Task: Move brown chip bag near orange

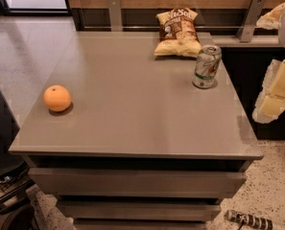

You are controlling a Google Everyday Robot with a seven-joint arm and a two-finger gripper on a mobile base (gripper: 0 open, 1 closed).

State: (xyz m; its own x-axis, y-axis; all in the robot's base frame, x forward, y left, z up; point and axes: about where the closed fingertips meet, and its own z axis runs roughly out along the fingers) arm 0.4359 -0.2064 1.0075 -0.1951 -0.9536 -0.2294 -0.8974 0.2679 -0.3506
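Observation:
The brown chip bag [177, 32] lies at the far edge of the grey table [132, 119], pale yellow with a dark brown centre panel. The orange [57, 98] sits near the table's left edge, far from the bag. My gripper [275, 92] hangs at the right edge of the view, off the table's right side, to the right of the can and well away from the bag. It holds nothing that I can see.
A green-and-silver soda can [207, 66] stands upright just in front and to the right of the bag. A wooden wall with metal brackets [114, 12] runs behind the table. The speckled floor [22, 47] lies to the lower right.

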